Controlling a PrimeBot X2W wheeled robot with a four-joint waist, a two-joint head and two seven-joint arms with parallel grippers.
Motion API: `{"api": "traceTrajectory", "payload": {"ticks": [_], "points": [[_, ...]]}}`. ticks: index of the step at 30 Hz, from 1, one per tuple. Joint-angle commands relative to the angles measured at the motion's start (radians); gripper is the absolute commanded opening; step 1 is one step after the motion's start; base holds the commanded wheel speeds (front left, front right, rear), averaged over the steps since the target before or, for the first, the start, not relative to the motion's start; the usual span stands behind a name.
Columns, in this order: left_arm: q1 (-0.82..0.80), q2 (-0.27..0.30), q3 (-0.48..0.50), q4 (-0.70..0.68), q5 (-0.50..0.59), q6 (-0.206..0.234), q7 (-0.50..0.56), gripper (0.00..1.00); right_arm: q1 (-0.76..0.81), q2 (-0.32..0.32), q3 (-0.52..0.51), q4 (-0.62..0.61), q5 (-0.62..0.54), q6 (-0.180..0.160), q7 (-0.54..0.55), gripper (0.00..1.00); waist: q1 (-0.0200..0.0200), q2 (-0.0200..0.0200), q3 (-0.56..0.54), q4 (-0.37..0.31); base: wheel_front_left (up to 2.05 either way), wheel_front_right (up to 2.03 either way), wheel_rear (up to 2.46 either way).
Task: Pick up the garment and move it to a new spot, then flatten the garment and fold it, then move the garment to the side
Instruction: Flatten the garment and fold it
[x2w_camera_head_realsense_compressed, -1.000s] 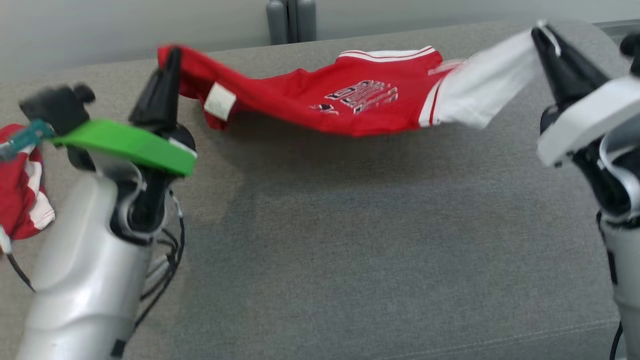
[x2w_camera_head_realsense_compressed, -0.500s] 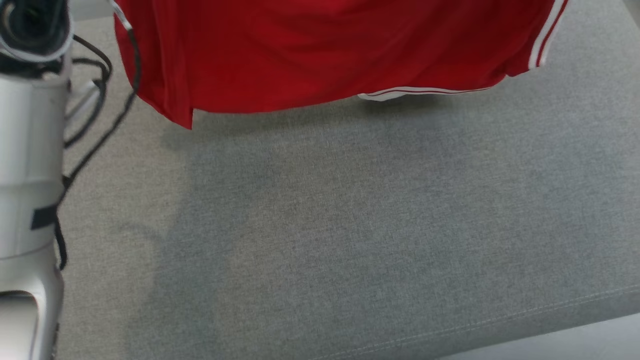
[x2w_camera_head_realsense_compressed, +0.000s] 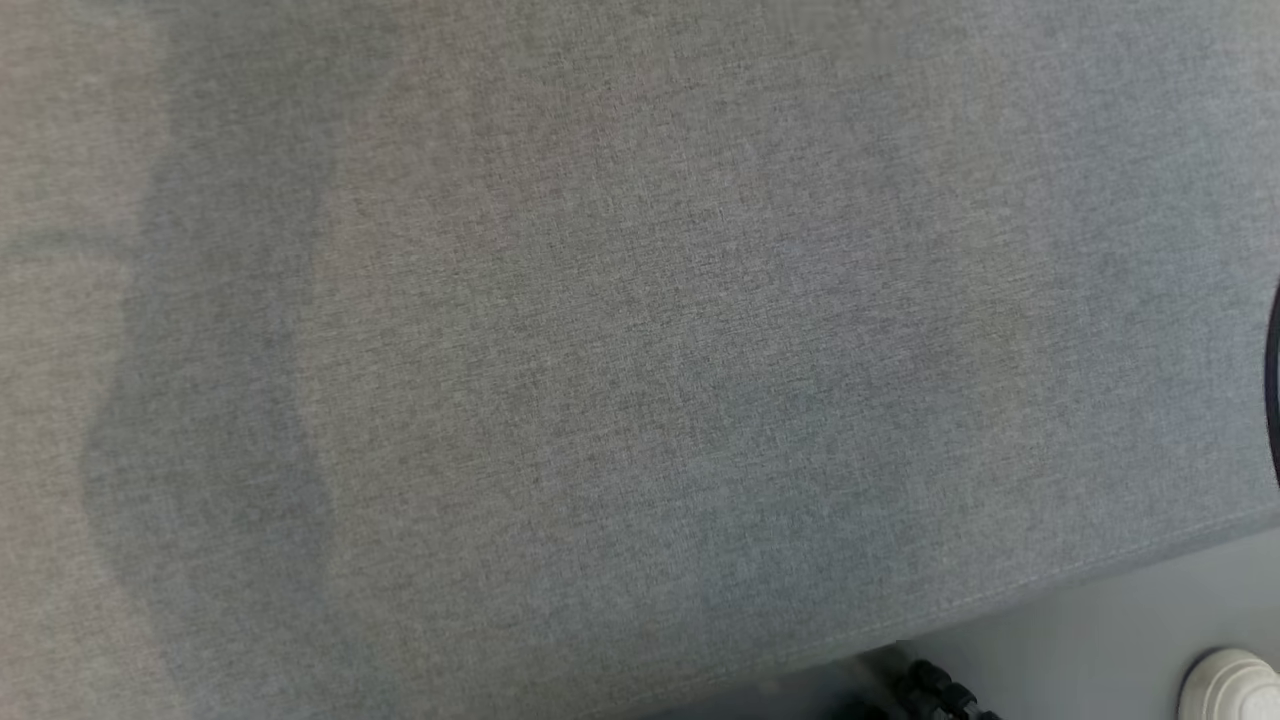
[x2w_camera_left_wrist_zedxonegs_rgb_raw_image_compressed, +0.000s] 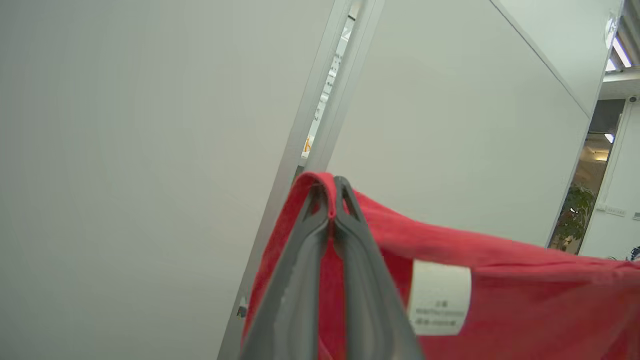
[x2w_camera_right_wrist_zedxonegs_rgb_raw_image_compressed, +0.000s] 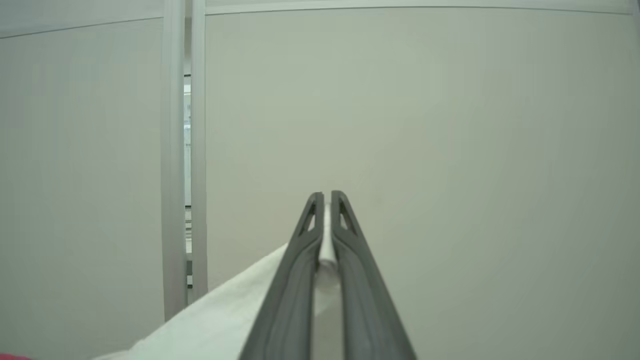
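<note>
The garment (x2w_camera_left_wrist_zedxonegs_rgb_raw_image_compressed: 525, 295) is a red shirt with a white care label (x2w_camera_left_wrist_zedxonegs_rgb_raw_image_compressed: 440, 297) and a white sleeve (x2w_camera_right_wrist_zedxonegs_rgb_raw_image_compressed: 215, 320). In the left wrist view my left gripper (x2w_camera_left_wrist_zedxonegs_rgb_raw_image_compressed: 331, 192) is shut on a red edge of the garment, and the cloth stretches off to the right. In the right wrist view my right gripper (x2w_camera_right_wrist_zedxonegs_rgb_raw_image_compressed: 326, 197) is shut on the white sleeve, which trails down to the lower left. Both grippers point up toward pale walls. The head view looks down on the grey fabric surface (x2w_camera_head_realsense_compressed: 640, 330), where soft shadows lie.
The grey cushion's front edge (x2w_camera_head_realsense_compressed: 1000, 600) runs across the lower right of the head view, with floor, a dark wheel part (x2w_camera_head_realsense_compressed: 935, 690) and a white base (x2w_camera_head_realsense_compressed: 1230, 685) below it. Pale wall panels (x2w_camera_right_wrist_zedxonegs_rgb_raw_image_compressed: 425, 100) with a narrow gap stand behind the grippers.
The head camera has tilted down, so the garment and both arms have left its picture. A second ago the garment hung stretched between both grippers above the cushion.
</note>
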Motion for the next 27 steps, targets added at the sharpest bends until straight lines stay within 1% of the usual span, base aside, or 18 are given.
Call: {"api": "traceTrajectory", "payload": {"ticks": [1, 2, 5, 7, 9, 12, 15, 19, 21, 23, 27], "points": [[-0.038, 0.011, 0.019, -0.003, 0.007, -0.007, -0.027, 0.0, -0.014, 0.007, 0.013, -0.004, -0.018, 0.0, -0.035, 0.0, -0.0001, 0.0, 0.081, -0.034, 0.0, 0.0, 0.0], [-0.058, 0.01, 0.028, -0.005, 0.003, -0.012, -0.047, 0.0, -0.032, 0.006, 0.013, -0.007, -0.012, 0.0, -0.056, 0.0, -0.0001, 0.0, 0.09, -0.03, 0.0, 0.0, 0.0], [-0.062, 0.006, 0.038, 0.001, -0.016, -0.039, -0.071, 0.0, -0.035, -0.015, 0.033, 0.002, 0.009, 0.0, -0.051, 0.0, -0.0001, 0.0, 0.103, -0.012, 0.0, 0.0, 0.0], [-0.029, 0.01, 0.031, 0.008, -0.029, -0.052, -0.068, 0.0, 0.003, -0.031, 0.068, 0.001, 0.028, 0.0, -0.032, 0.0, -0.0001, 0.0, 0.111, 0.0, 0.0, 0.0, 0.0], [0.019, 0.018, 0.028, 0.017, -0.038, -0.063, -0.073, 0.0, 0.075, -0.048, 0.115, -0.008, 0.038, 0.0, -0.016, 0.0, -0.0001, 0.0, 0.118, 0.008, 0.0, 0.0, 0.0], [0.126, 0.018, 0.016, 0.034, -0.057, -0.08, -0.09, 0.0, 0.216, -0.073, 0.175, -0.035, 0.07, 0.0, 0.0, 0.0, -0.0001, 0.0, 0.118, 0.016, 0.0, 0.0, 0.0], [0.253, 0.021, -0.005, 0.053, -0.075, -0.092, -0.11, 0.0, 0.377, -0.083, 0.228, -0.065, 0.116, 0.0, 0.017, 0.0, -0.0001, 0.0, 0.098, 0.019, 0.0, 0.0, 0.0], [0.438, 0.018, -0.02, 0.075, -0.111, -0.101, -0.159, 0.0, 0.617, -0.101, 0.269, -0.142, 0.184, 0.0, 0.046, 0.0, -0.0001, 0.0, 0.038, 0.027, 0.0, 0.0, 0.0], [0.523, 0.014, -0.039, 0.085, -0.114, -0.104, -0.173, 0.0, 0.726, -0.132, 0.288, -0.201, 0.17, 0.0, 0.078, 0.0, -0.0001, 0.0, 0.0, 0.035, 0.0, 0.0, 0.0], [0.608, 0.0, -0.045, 0.102, -0.139, -0.104, -0.184, 0.0, 0.843, -0.119, 0.265, -0.255, 0.202, 0.0, 0.103, 0.0, -0.0001, 0.0, -0.051, 0.041, 0.0, 0.0, 0.0], [0.75, -0.023, -0.051, 0.127, -0.18, -0.104, -0.2, 0.0, 1.063, -0.1, 0.202, -0.374, 0.213, 0.0, 0.185, 0.0, -0.0001, 0.0, -0.139, 0.058, 0.0, 0.0, 0.0]]}}
